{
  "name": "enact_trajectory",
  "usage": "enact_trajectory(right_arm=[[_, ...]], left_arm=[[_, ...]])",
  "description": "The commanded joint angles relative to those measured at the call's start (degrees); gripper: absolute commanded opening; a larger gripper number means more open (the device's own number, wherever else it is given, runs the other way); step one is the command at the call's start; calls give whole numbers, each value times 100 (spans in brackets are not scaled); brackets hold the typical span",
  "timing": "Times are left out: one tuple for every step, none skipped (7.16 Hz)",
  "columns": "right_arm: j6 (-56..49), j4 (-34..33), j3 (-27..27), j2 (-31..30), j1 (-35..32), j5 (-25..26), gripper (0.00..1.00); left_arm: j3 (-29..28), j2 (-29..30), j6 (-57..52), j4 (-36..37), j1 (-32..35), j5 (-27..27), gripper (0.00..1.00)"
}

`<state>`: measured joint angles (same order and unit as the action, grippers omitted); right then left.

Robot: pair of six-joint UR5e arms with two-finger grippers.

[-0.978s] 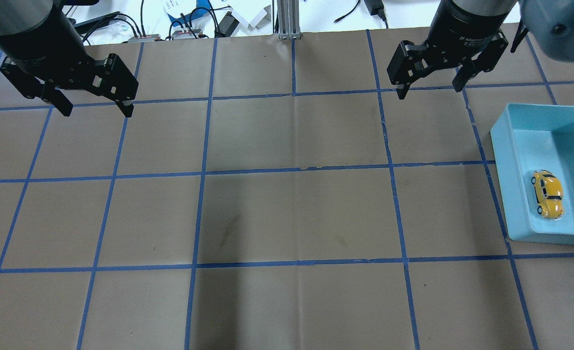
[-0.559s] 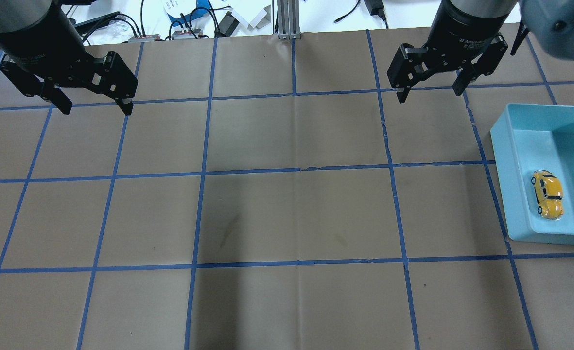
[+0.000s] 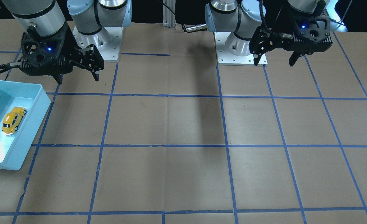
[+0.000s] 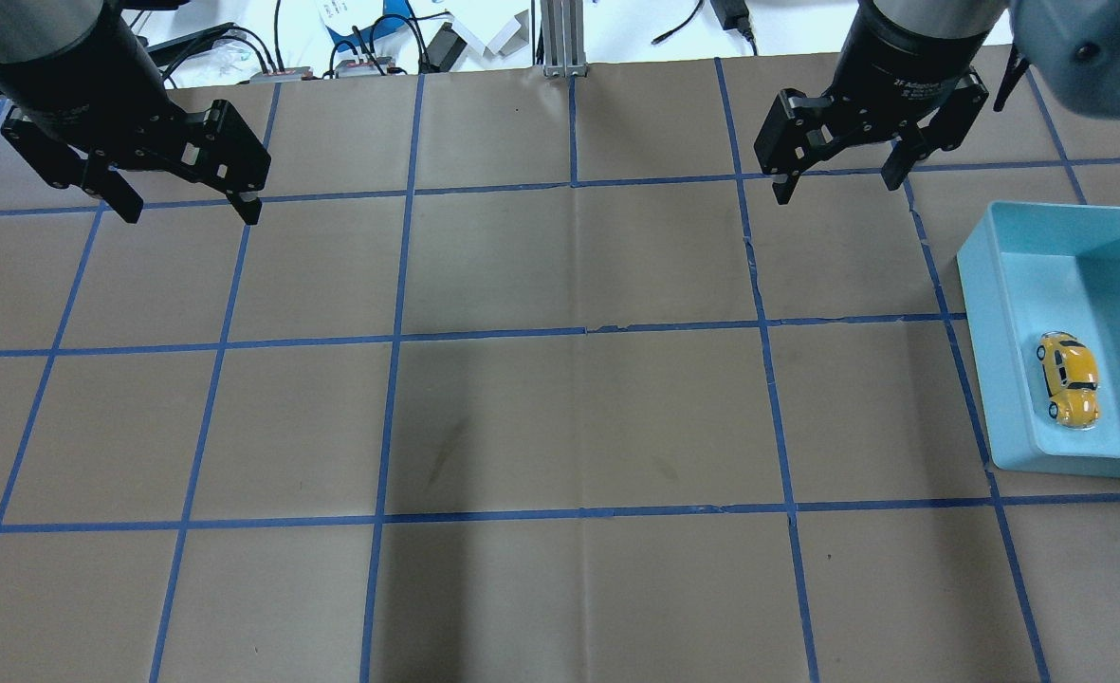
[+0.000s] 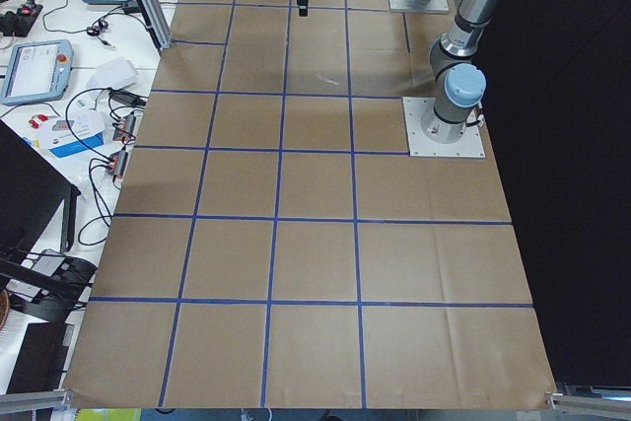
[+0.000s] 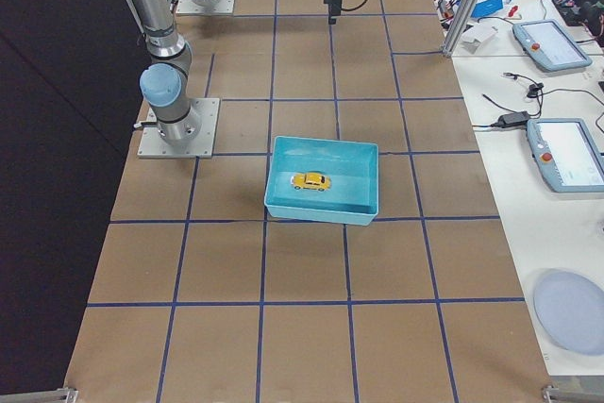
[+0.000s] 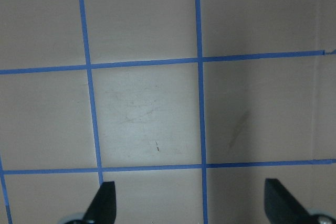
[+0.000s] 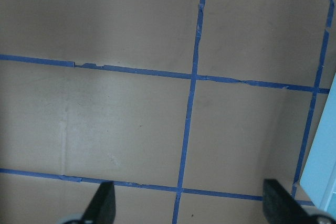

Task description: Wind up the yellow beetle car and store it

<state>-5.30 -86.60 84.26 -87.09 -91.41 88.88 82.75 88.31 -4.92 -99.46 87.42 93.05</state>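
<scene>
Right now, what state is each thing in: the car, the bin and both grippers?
yellow beetle car: on its wheels inside the bin, not gripped.
blue bin: flat on the table, open-topped, holding only the car.
left gripper: open, empty, raised above the table.
right gripper: open, empty, raised, clear of the bin.

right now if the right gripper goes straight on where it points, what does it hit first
The right gripper would likely meet the paper-covered table, beside the blue bin.
</scene>
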Motion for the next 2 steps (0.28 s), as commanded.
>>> enact_trajectory(right_arm=[[-24, -5, 20, 8, 9, 7, 100], [-24, -14, 29, 25, 9, -10, 100]], left_arm=[[4, -15, 0, -3, 3, 11, 100], [-5, 19, 0, 6, 3, 11, 100]])
